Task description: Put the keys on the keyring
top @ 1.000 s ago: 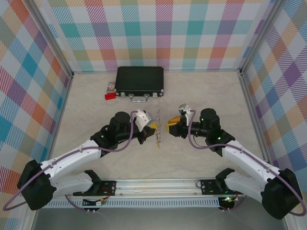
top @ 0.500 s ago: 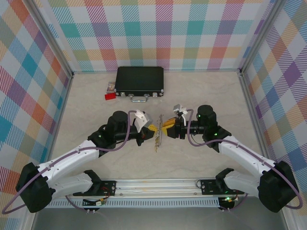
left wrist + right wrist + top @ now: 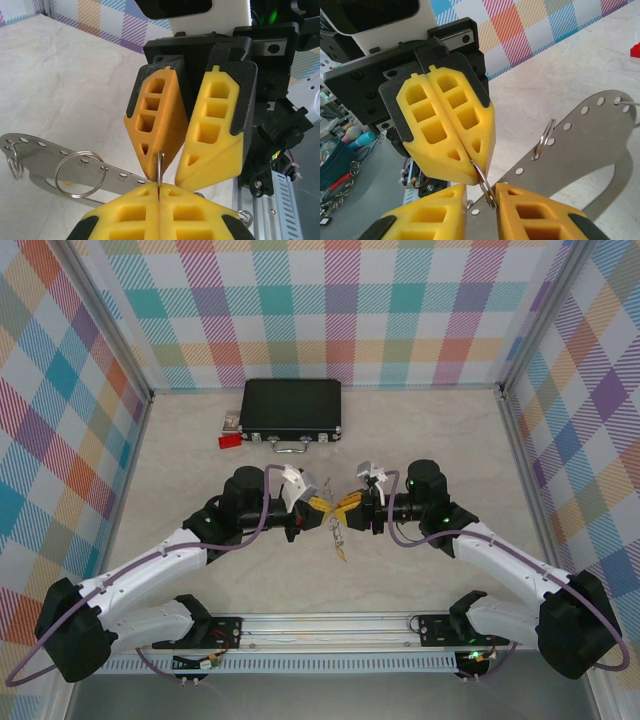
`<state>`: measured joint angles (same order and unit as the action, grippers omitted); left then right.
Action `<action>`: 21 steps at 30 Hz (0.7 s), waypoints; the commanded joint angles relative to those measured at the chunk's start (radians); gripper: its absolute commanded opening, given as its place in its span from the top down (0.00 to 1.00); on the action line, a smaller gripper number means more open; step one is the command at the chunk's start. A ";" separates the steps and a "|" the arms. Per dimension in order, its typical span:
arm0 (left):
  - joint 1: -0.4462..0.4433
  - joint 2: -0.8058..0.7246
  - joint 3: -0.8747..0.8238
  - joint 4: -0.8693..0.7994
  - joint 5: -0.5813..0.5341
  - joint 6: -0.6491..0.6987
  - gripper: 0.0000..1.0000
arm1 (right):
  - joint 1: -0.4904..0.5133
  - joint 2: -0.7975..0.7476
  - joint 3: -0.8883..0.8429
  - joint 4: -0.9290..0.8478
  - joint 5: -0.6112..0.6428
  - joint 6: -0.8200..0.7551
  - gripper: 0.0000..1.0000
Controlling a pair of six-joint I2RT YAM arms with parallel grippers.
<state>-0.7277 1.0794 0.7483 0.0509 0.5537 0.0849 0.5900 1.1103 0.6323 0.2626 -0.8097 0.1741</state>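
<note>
**Keyring suspended between both pincers; right grip not yet made**

The left pincer (image 3: pixel 159 187) is clamped, pads pressed together, on a small split ring (image 3: pixel 159 162) at the edge of the keyring (image 3: pixel 40 162). This appears to steady the ring edge-on for the opposite arm. The keyring, a flat perforated grey loop, hangs from that ring above the surface (image 3: pixel 200 470), midway between the two arms. It is tilted, not lying flat.

The right pincer (image 3: pixel 480 187) stands narrowly apart, with one finger on each side of the same split ring. It is judged to be lining up a second hold so the ring can be worked open.

The keys cannot be identified with certainty in any view.
</note>
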 commanded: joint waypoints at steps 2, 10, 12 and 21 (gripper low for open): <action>0.011 0.008 0.040 0.011 0.039 -0.019 1.00 | 0.008 -0.013 0.010 0.033 -0.024 -0.019 0.80; 0.012 0.012 0.045 0.007 0.038 -0.018 1.00 | 0.008 -0.020 0.009 0.029 -0.034 -0.024 1.00; 0.012 0.015 0.046 0.007 0.038 -0.022 1.00 | 0.008 -0.022 0.006 0.032 -0.032 -0.022 1.00; 0.012 0.011 -0.031 0.251 0.065 -0.164 0.78 | 0.008 -0.038 -0.024 0.176 -0.033 0.083 1.00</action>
<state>-0.7208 1.0874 0.7361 0.1360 0.5797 -0.0109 0.5884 1.0950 0.6266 0.3305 -0.8188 0.2077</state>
